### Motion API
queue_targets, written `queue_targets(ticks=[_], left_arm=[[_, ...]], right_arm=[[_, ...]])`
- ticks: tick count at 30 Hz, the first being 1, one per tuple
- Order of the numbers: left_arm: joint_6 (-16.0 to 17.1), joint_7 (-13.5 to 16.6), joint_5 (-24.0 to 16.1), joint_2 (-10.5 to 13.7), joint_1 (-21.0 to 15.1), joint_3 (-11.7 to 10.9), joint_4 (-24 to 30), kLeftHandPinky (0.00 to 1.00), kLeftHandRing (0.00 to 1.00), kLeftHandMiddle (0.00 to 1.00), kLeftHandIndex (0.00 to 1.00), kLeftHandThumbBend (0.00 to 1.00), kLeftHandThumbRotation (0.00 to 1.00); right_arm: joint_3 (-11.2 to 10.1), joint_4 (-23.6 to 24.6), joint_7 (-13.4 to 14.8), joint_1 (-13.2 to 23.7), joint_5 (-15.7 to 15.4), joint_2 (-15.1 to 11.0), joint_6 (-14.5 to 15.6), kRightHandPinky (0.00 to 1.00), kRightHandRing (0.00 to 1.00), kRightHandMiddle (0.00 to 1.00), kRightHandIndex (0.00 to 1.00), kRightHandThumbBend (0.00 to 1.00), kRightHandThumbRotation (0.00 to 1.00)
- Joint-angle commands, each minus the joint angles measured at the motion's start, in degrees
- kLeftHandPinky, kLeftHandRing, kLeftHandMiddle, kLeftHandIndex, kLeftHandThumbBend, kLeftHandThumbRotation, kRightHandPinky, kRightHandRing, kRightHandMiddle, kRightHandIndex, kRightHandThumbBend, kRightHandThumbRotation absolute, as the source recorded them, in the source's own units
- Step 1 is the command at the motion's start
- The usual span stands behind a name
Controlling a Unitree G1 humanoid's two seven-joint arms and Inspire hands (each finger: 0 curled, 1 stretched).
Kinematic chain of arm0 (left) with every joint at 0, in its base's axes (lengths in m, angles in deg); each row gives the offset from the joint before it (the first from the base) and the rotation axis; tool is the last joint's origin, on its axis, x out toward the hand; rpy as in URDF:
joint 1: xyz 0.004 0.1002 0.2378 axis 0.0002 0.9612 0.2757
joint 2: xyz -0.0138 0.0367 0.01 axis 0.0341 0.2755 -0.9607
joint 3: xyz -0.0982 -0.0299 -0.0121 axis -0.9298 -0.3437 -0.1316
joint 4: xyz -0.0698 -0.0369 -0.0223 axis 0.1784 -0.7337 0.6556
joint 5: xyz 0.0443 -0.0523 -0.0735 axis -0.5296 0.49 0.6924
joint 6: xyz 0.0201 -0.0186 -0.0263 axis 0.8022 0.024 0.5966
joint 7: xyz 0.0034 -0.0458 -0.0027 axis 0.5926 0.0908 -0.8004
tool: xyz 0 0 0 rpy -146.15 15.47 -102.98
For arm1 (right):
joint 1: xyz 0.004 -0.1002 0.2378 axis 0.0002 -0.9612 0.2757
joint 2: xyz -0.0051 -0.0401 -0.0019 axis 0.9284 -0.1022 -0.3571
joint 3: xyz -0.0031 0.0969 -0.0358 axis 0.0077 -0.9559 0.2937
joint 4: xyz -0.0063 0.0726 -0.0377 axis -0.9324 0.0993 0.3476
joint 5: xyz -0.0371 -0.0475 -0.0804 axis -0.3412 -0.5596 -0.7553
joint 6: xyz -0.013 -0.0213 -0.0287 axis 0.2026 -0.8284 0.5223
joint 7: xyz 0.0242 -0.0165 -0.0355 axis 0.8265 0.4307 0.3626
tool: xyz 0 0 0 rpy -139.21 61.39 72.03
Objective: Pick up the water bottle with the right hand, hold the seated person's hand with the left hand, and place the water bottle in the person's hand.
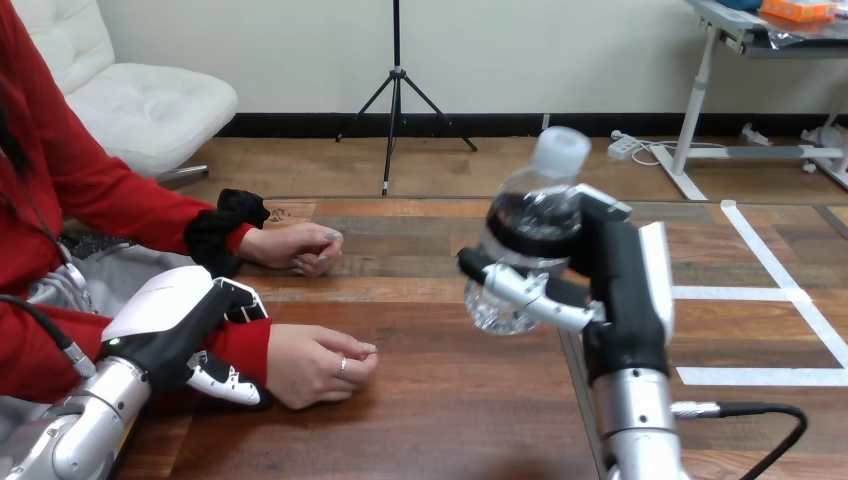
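Note:
A clear water bottle (pixel 530 235) with a white cap is held up off the table, tilted, at the view's right of centre. My right hand (pixel 610 270) is shut on it, fingers and thumb wrapped round its lower body. My left hand (pixel 185 320) lies at the lower left over the red-sleeved wrist of the person's near hand (pixel 315 365), its fingers curled round the wrist. That near hand rests on the table with loosely curled fingers. The person's far hand (pixel 300 245) rests on the table further back.
The wooden table (pixel 440 400) stretches between the person's hands and the bottle. White tape lines (pixel 770 295) mark the table's right part. The person sits at the left side.

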Motion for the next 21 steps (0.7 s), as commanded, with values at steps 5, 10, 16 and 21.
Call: queue_targets(ticks=[5,10,16,21], left_arm=[[3.4,-0.8,2.3,-2.7,-1.2,-1.6,5.8,0.35,0.4,0.45,0.45,0.84,0.0],[3.6,-1.3,2.9,-3.0,-1.4,-2.2,6.3,0.34,0.38,0.44,0.44,0.84,0.0],[3.6,-1.3,2.7,-3.2,-2.0,-2.3,6.6,0.32,0.37,0.44,0.43,0.83,0.0],[3.4,-1.3,2.6,-3.4,-2.5,-2.4,6.9,0.31,0.37,0.43,0.44,0.83,0.0]], right_arm=[[1.9,-3.1,1.1,5.7,-0.9,2.1,-4.1,0.3,0.36,0.46,0.45,0.83,0.0],[2.6,-5.2,1.1,6.1,-0.9,2.3,-4.9,0.3,0.36,0.46,0.45,0.83,0.0],[3.5,-7.5,1.7,6.4,-1.3,2.5,-6.2,0.29,0.35,0.45,0.45,0.83,0.0],[4.2,-9.0,2.3,6.5,-2.0,2.4,-7.5,0.27,0.34,0.45,0.45,0.84,0.0]])
